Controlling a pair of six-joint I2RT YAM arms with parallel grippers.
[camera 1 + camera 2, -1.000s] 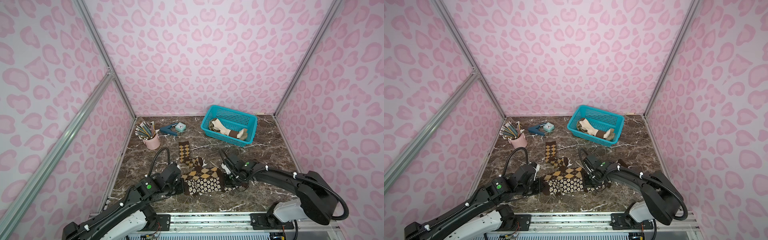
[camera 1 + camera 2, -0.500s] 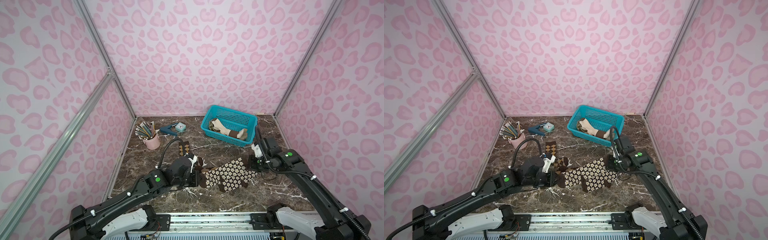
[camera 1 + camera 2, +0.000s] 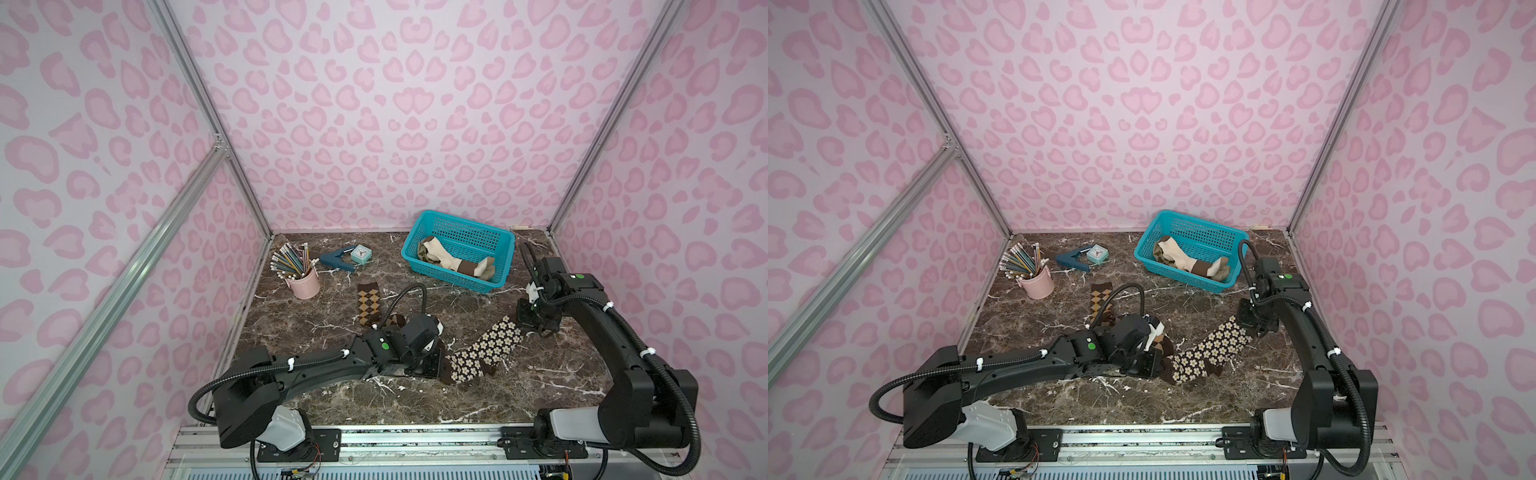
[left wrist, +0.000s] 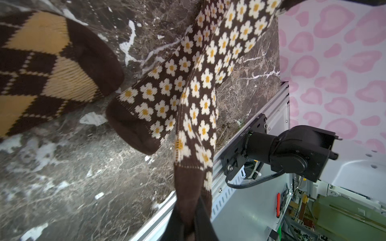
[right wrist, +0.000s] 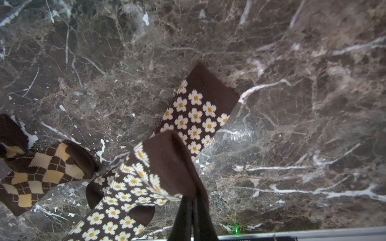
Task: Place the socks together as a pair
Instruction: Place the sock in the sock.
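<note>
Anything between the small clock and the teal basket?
No. Both top views show bare marble tabletop between the clock and the basket; the blue stapler sits on the clock's far side, away from the basket.

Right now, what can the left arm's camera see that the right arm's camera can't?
Only the left wrist view shows the pink wall and a black arm base. Only the right wrist view shows one flower sock's dark cuff lying flat. Both show the flower socks, the argyle sock, the marble table, and shut jaws pinching flowered fabric.
</note>
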